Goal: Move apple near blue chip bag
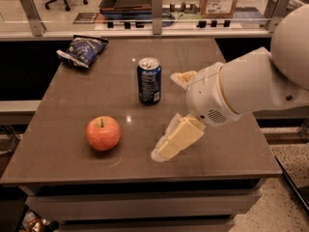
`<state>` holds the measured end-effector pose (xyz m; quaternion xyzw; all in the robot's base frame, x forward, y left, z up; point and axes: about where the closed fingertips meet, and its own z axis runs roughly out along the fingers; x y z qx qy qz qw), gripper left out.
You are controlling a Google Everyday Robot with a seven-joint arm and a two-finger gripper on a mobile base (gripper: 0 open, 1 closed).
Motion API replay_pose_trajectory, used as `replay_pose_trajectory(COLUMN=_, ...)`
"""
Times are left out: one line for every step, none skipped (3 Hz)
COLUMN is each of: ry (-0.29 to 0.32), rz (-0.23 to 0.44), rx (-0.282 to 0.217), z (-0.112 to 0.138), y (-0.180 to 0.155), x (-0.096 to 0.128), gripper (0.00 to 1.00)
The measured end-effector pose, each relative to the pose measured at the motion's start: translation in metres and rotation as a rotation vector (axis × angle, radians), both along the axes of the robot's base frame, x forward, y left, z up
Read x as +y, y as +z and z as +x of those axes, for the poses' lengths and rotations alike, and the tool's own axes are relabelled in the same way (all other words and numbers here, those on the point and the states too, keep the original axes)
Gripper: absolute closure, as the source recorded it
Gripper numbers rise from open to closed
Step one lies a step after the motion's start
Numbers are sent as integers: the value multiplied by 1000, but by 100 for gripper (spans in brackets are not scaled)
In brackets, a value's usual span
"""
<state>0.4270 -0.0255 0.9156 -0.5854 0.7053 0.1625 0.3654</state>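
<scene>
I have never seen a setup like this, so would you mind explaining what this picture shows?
The white shape on the right is a robot arm, seen by one camera looking down at a brown table. Its gripper hangs over the table's front right part, jaws apart, holding nothing. On the table: an apple front left, a blue soda can upright in the middle, and a blue chip bag at the back left corner.
</scene>
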Motion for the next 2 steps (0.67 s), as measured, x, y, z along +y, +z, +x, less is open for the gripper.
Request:
replay_pose_trajectory(ry=34, rz=-26, rx=34, z=4, y=-30, x=31, gripper=0)
replay_pose_trajectory(ry=76, rz=-34, rx=53, z=5, y=-44, x=58, gripper=0)
